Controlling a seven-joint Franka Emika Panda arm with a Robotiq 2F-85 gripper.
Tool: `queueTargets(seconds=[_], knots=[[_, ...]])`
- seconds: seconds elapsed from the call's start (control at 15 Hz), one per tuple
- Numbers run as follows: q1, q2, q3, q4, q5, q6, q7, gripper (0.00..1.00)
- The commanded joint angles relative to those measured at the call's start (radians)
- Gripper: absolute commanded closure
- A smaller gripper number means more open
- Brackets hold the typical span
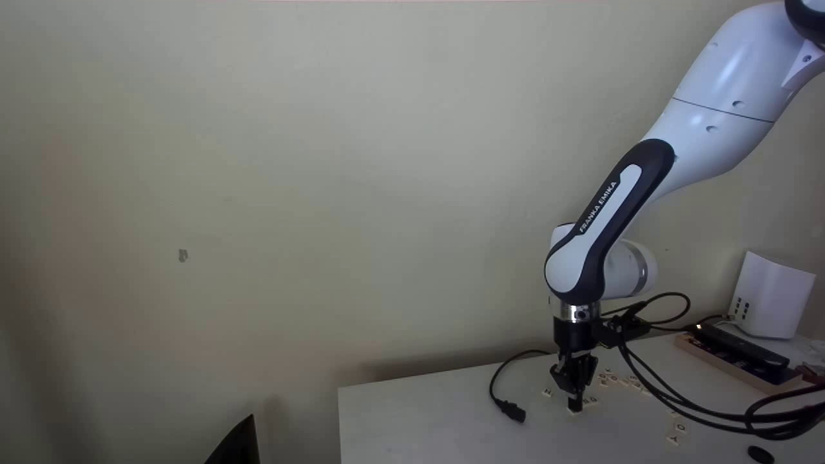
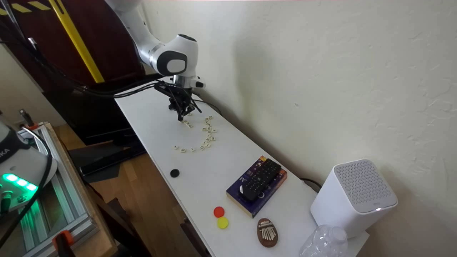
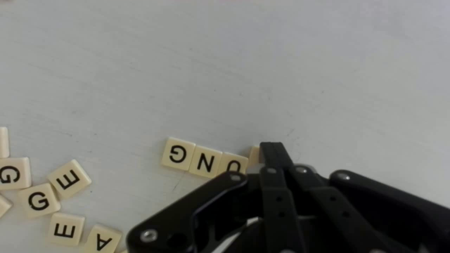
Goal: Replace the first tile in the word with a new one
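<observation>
A cream tile (image 3: pixel 254 156), partly hidden, lies on a white desk (image 3: pixel 140 70) just beside the U end of a row of letter tiles (image 3: pixel 206 162), U, N and G. The pincer (image 3: pixel 274 146), its fingers pressed together, covers the rest of that tile in the wrist view. Past the row's G end lie loose letter tiles (image 3: pixel 38 200). Well apart from the row, a black remote (image 2: pixel 260 180) rests on a book (image 2: pixel 262 197).

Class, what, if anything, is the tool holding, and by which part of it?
Nothing: the tool is shut with no gap, at the partly hidden tile beside the U tile.
</observation>
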Motion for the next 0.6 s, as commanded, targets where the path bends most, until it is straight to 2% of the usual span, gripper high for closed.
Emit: queueTargets(seconds=[0.0,0.53], knots=[[0.013,-0.052,-0.009,-0.057,-0.019,0.015,0.016,1.0],[0.023,-0.085,-0.014,-0.09,-0.022,0.021,0.022,1.0]])
